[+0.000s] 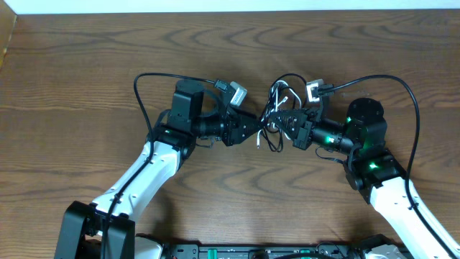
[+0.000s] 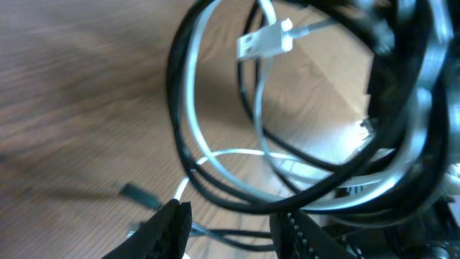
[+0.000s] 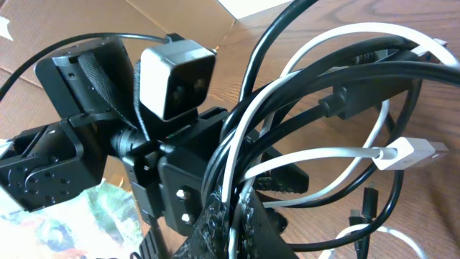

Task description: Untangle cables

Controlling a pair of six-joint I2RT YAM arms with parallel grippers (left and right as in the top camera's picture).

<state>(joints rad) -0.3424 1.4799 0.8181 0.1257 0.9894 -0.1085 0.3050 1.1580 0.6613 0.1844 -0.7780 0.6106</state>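
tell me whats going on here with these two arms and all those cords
Two robot arms are working on a cable tangle of thin white and black cords, meeting nose to nose over a wooden table. The right gripper is shut on the bundle. The left gripper faces it with its jaws apart, loops of the tangle hanging just ahead of them. The cords are not yet separated, and a white plug sticks out of the loops.

Dark brown table (image 1: 79, 65), visible wood grain
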